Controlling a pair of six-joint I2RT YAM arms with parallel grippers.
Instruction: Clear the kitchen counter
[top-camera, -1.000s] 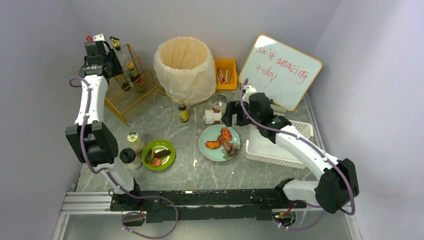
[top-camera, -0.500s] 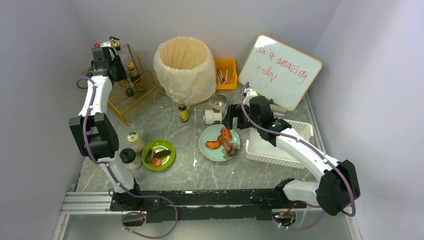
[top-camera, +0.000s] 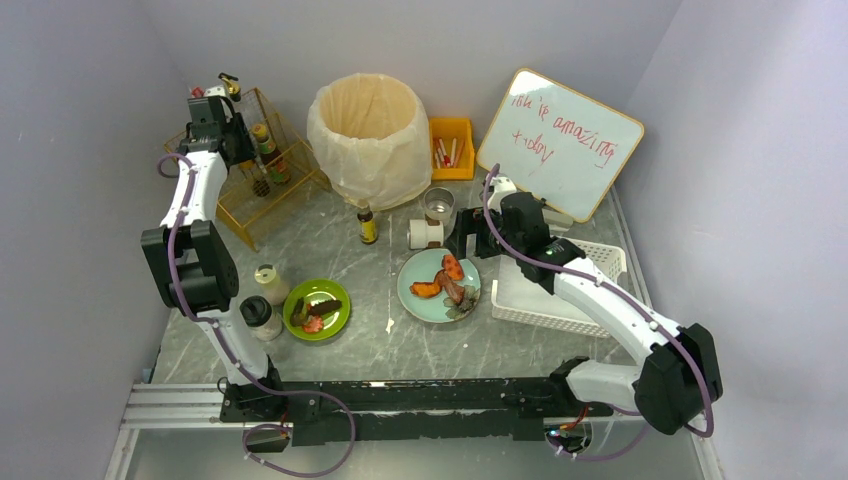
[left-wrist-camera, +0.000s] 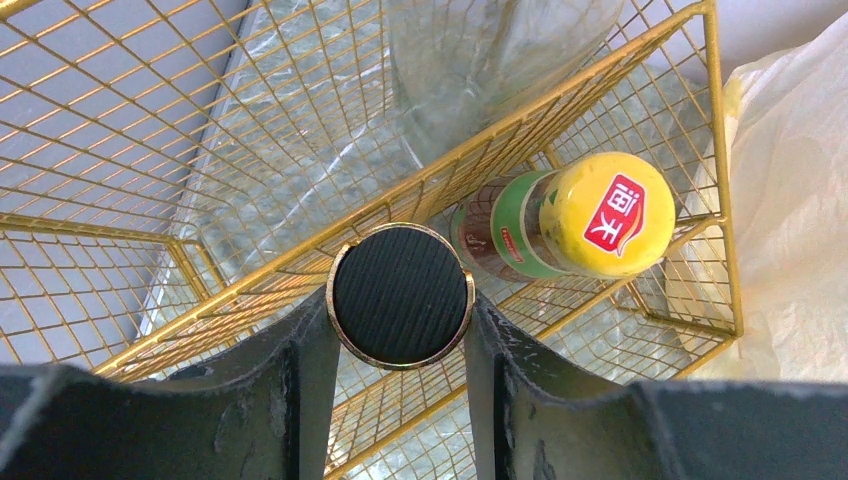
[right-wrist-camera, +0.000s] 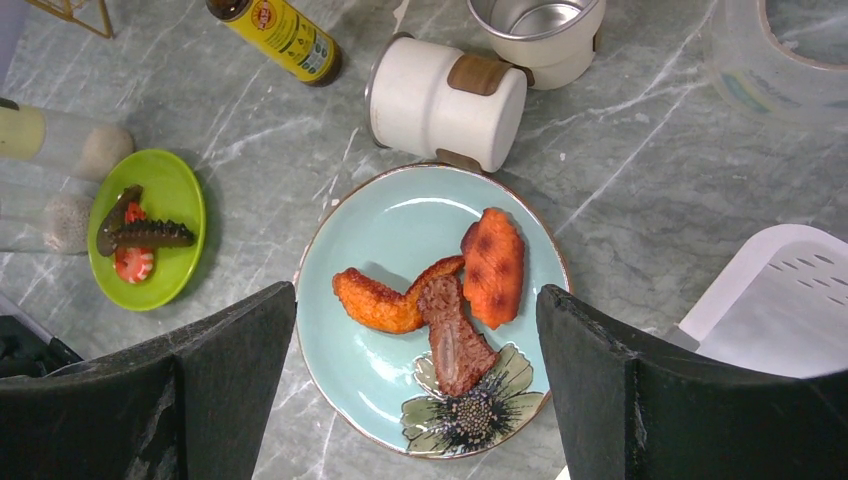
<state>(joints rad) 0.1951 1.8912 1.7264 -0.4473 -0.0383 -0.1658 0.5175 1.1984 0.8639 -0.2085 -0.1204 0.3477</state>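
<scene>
Left claw (left-wrist-camera: 400, 312) clamps a black-lidded jar (left-wrist-camera: 400, 290) — kitchen counter (top-camera: 385, 350) seemingly below, through the wire rack (left-wrist-camera: 560, 103).

**Setting:** you are looking at a mock kitchen set up inside a robot lab cell.

**Kitchen items:**
- marble-look counter (top-camera: 335, 250)
- blue plate (right-wrist-camera: 400, 225) and green plate (top-camera: 335, 320), both with food on them
- mug (top-camera: 422, 233)
- sauce bottle (top-camera: 368, 225)
- gold wire rack (left-wrist-camera: 150, 120) with bottles in it
- bag-lined bin (top-camera: 375, 170)

**Lab items:**
- plain walls (top-camera: 90, 120) closing in your counter on three sides
- black rail frame (top-camera: 420, 395) at the near edge, carrying the left arm (top-camera: 190, 200) and right arm (top-camera: 600, 295)
- handwritten whiteboard (top-camera: 560, 145) propped at the back
</scene>
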